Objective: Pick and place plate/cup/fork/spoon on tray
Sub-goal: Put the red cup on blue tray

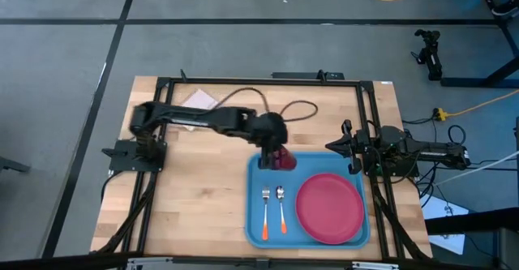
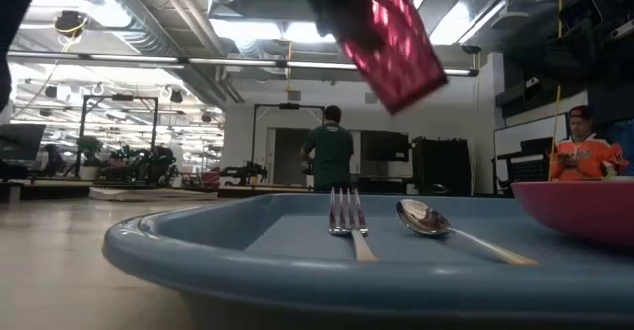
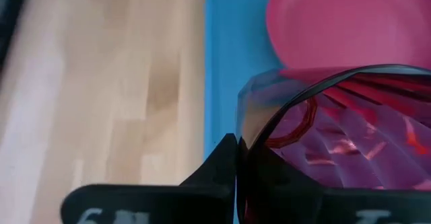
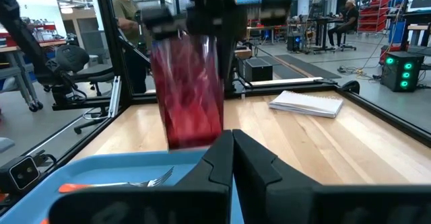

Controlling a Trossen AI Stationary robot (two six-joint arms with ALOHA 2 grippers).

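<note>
My left gripper (image 1: 272, 143) is shut on the dark red translucent cup (image 1: 284, 159) and holds it over the far left corner of the light-blue tray (image 1: 258, 228). The cup also shows high in the low view (image 2: 396, 38) and in the right wrist view (image 4: 192, 96). On the tray lie the pink-red plate (image 1: 330, 207) at the right, and the fork (image 1: 265, 207) and the spoon (image 1: 280, 205) side by side at the left, their heads toward the far edge. My right gripper (image 4: 232, 143) is shut and empty, at the table's right side (image 1: 350, 148). My left gripper holds the cup at its upper end, by the rim (image 3: 244, 150), coming from above with the fingers pointing down. One finger (image 3: 222, 163) lies against the outside of the wall; the other is inside the cup. The cup hangs below the fingers, tilted, clear of the tray.
A pale pad (image 1: 199, 100) lies at the far left of the table and also shows in the right wrist view (image 4: 306, 103). A dark cable (image 1: 296, 108) loops over the far middle. Bare wood lies left of the tray. People stand in the room behind.
</note>
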